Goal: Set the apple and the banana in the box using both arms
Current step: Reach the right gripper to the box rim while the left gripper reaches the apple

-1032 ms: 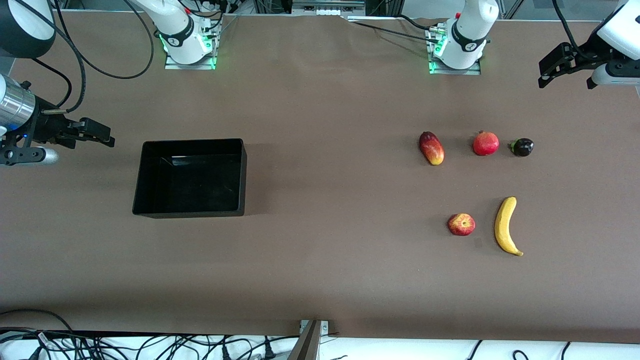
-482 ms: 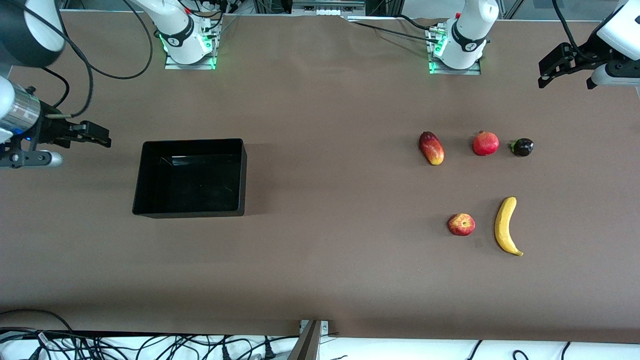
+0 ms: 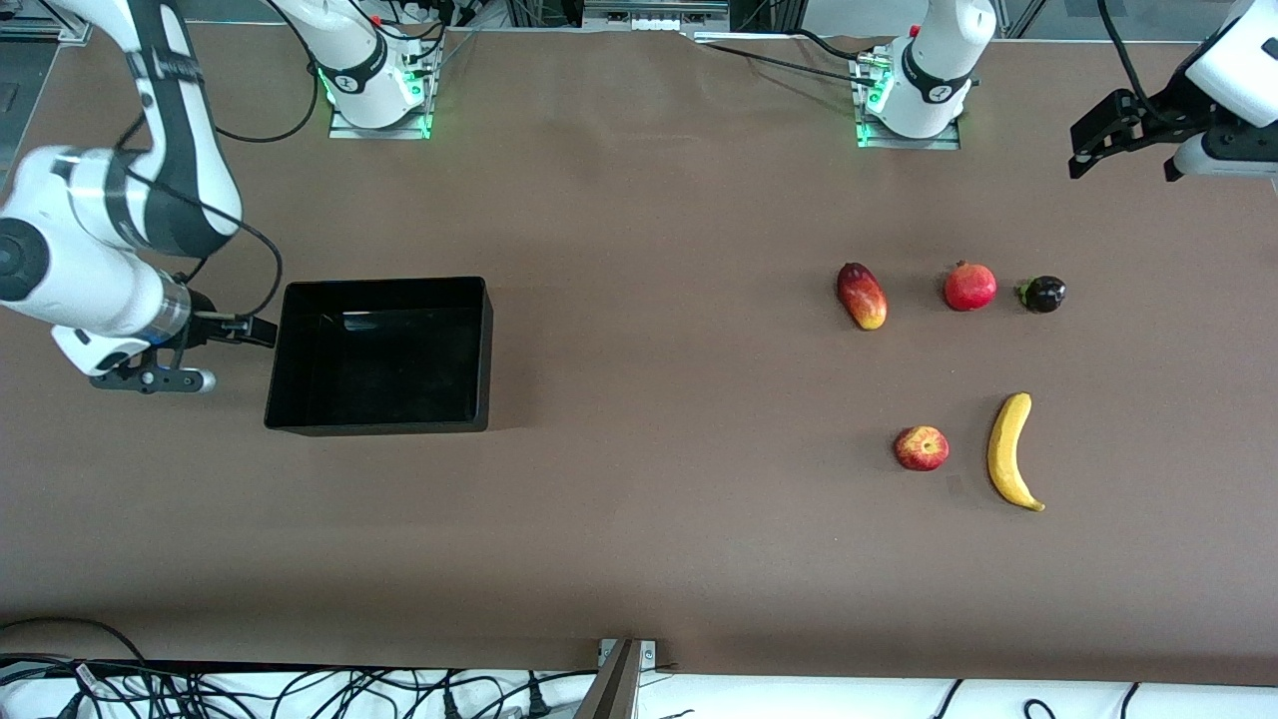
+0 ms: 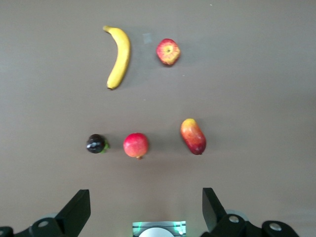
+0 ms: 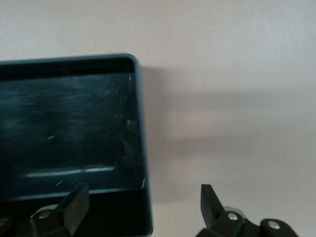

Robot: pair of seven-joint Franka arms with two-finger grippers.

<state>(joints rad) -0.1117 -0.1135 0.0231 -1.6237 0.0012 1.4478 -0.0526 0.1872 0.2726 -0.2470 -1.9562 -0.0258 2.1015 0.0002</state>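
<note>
The apple [image 3: 921, 448] and the banana [image 3: 1010, 451] lie side by side on the brown table toward the left arm's end. Both also show in the left wrist view, the apple [image 4: 168, 51] and the banana [image 4: 119, 57]. The black box [image 3: 374, 427] stands empty toward the right arm's end. My right gripper [image 3: 255, 333] is open and empty over the box's end wall [image 5: 140, 123], and it also shows in the right wrist view [image 5: 143, 207]. My left gripper [image 3: 1098, 140] hangs open and empty, high over the table's edge near its base, and also shows in the left wrist view [image 4: 144, 207].
A red-yellow mango [image 3: 862, 296], a red pomegranate [image 3: 969, 287] and a small dark fruit [image 3: 1043, 294] lie in a row farther from the front camera than the apple and banana. Cables run along the table's near edge.
The right arm has swung in from the table's end and lowered its gripper to the box's end wall. The left gripper has barely shifted. The fruits have not moved.
</note>
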